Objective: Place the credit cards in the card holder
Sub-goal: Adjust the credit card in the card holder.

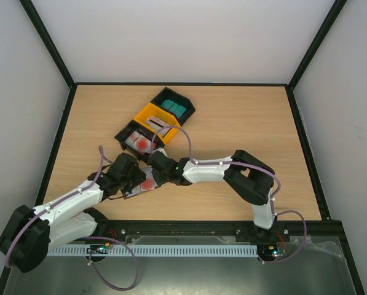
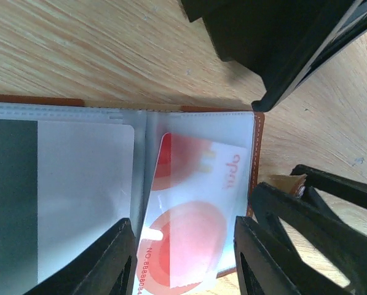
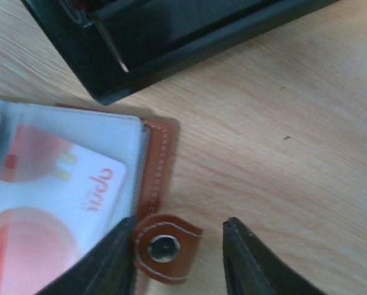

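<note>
The brown card holder lies open on the table, its clear sleeves facing up. A white card with red circles sits tilted in the right sleeve. A card showing a dark stripe fills the left sleeve. My left gripper is open, its fingers straddling the red-marked card from above. My right gripper is open around the holder's snap tab, with its left finger touching the tab. In the top view both grippers meet over the holder.
A black bin with white and red cards stands just beyond the holder. Behind it are a yellow bin and a black bin with teal cards. The black bin's wall is close above the right gripper.
</note>
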Motion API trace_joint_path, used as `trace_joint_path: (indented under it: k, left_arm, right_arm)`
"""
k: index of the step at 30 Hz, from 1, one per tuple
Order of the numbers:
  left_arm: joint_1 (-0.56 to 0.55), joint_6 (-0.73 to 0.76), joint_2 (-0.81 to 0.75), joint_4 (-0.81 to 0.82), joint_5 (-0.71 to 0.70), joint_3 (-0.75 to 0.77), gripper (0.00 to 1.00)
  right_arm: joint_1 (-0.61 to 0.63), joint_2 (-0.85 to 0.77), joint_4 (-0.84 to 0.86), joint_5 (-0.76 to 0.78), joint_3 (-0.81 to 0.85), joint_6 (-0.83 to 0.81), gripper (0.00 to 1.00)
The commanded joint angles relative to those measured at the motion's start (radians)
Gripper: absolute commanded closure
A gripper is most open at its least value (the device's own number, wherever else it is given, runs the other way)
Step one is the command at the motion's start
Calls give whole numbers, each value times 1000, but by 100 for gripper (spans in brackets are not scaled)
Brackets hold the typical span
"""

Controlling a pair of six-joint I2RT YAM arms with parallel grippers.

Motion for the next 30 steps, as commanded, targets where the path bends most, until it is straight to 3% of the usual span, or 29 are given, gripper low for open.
trace_joint_path:
  k: [1, 4, 7, 15, 26, 27, 30]
  left_arm:
    - [5, 24, -11, -47, -16, 36, 54]
    - [4, 37, -3, -34, 0, 43, 53]
    - [3, 64, 21, 0, 41, 52, 52]
    - [-76, 81, 130, 176, 118, 104, 47]
    - [-192, 89, 419, 405, 174, 241, 37]
    - [-198, 89, 448, 422, 179, 251, 37]
    - [-213, 77, 503, 451, 179, 276, 36]
  right_arm:
    - [7, -8, -48, 172, 11, 54, 71]
    - [6, -53, -31, 221, -42, 97, 91]
    - [7, -96, -27, 293, -101, 169, 98]
    - [-21, -243, -98, 479, -295, 392, 98]
    - [-146, -541, -156, 448, -600, 528, 98]
    - [-155, -552, -153, 426, -611, 521, 95]
    - [-172, -592, -165, 368, -618, 496, 74]
